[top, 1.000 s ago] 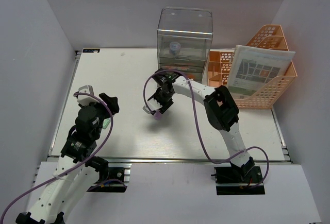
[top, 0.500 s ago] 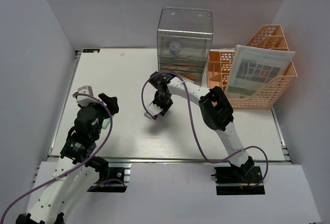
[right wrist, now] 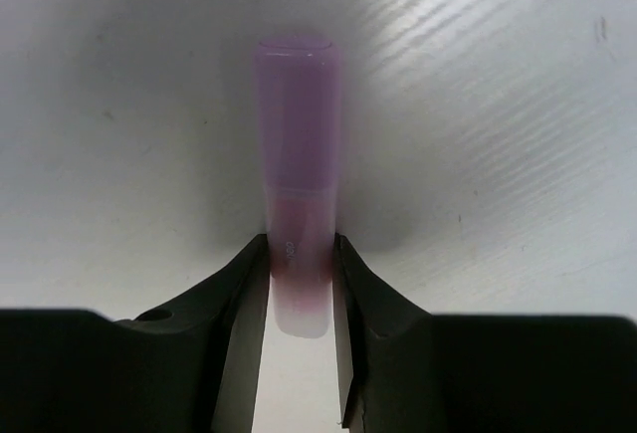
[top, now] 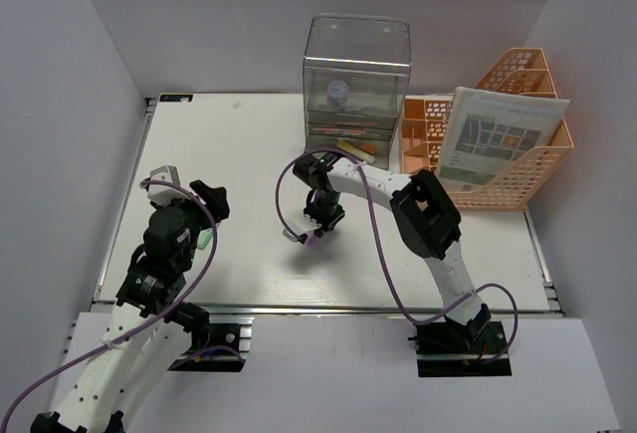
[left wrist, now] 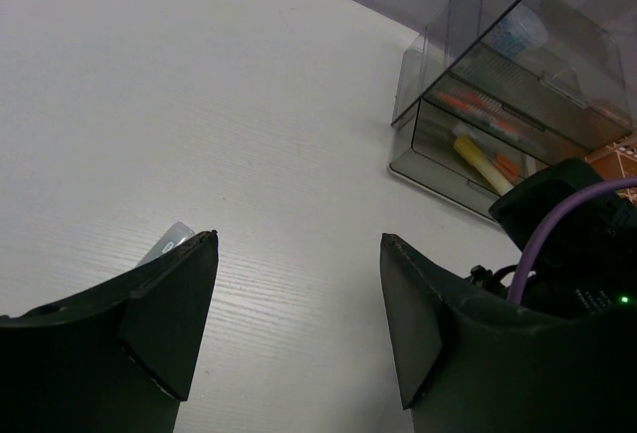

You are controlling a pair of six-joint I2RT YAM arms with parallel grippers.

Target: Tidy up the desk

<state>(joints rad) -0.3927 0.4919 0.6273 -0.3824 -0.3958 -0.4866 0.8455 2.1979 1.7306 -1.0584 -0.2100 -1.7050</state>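
Note:
The desk (top: 229,144) is a white tabletop. A purple tube (right wrist: 296,144) lies on it near the middle, a small purple tip in the top view (top: 308,240). My right gripper (right wrist: 301,254) points straight down over the tube (top: 317,226), and both jaws press against the tube's lower end. My left gripper (top: 187,186) hovers over the desk's left side. In its own view the left gripper (left wrist: 299,244) stands open with only bare desk (left wrist: 199,85) between the jaws.
A clear drawer box (top: 355,70) stands at the back centre, its lowest drawer pulled out with a yellow marker (left wrist: 483,162) inside. An orange mesh rack (top: 532,169) holding a printed booklet (top: 498,139) stands at the back right. A small grey item (left wrist: 169,242) lies by my left finger.
The right gripper's jaws have closed from wide apart onto the purple tube, and the gripper shifted a little toward the near right. The left arm has not moved.

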